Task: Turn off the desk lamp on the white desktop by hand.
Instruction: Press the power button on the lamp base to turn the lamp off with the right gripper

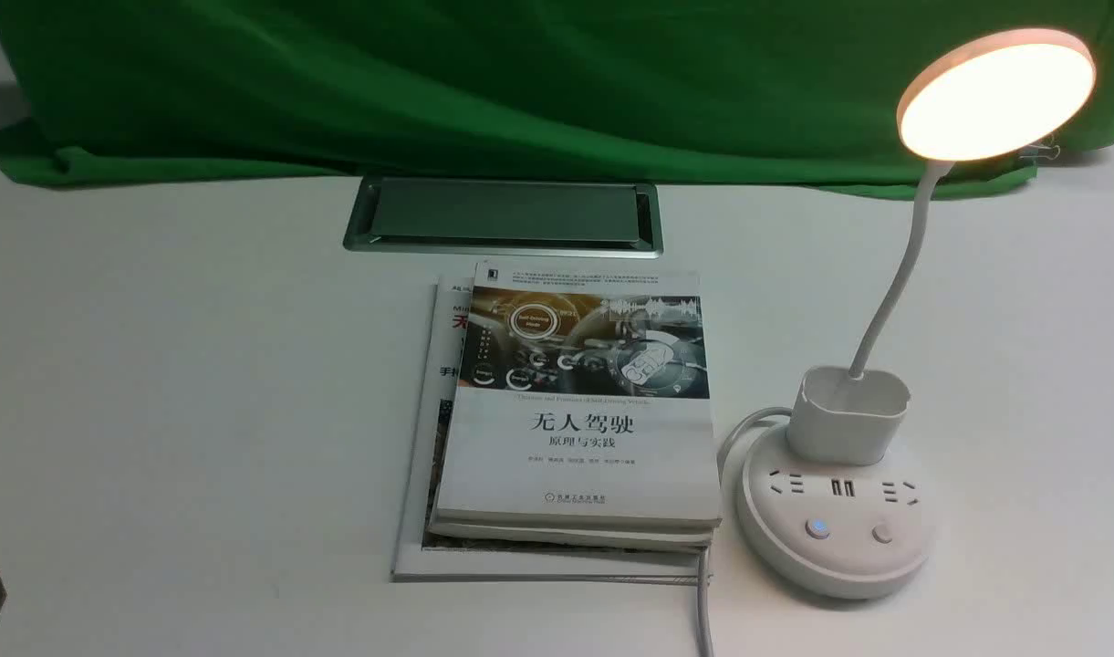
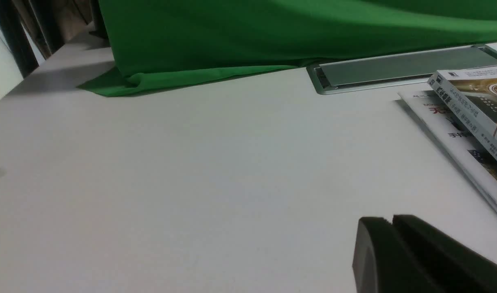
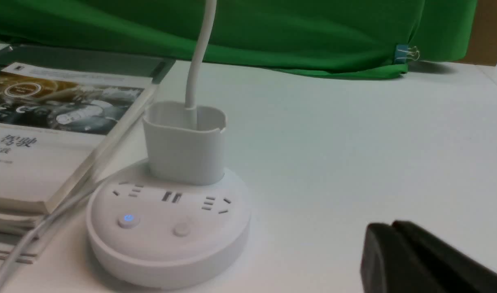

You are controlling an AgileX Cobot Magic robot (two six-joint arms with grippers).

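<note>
Left gripper (image 2: pixel 393 221): jaws pressed together, nothing in them, sitting low over bare white desktop (image 1: pixel 155 383) on my far left. No lamp in its wrist view, only the edge of the stack of books (image 1: pixel 579 411) and the grey hatch (image 1: pixel 502 214).

The books lie mid-desk, between the left arm and the target. Reaching from the left would mean crossing over them, so I rule it out.

Desk lamp (image 1: pixel 848 415): on the right part of the desktop, round base just beside the right edge of the books, cable (image 1: pixel 702 602) running off towards me. Head (image 1: pixel 996 91) is lit. The neck rises from the cup and leans up and to the right, so it stays clear of the base top.

The two buttons sit side by side on the near part of the base, along a left-right line. The blue-lit button (image 1: pixel 817 528) is nearer the books; the plain button (image 1: pixel 882 534) is to its right. I cannot tell which one switches the lamp.

Right gripper (image 3: pixel 393 228): jaws together, empty, low over the desktop. The base lies ahead of it, with only bare desktop between them and no contact. It's out of shot in the front view.

Judgement: this is the right arm's job. Come in from the near-right and press straight down on a button with the closed tips, keeping clear of cup and neck.
</note>
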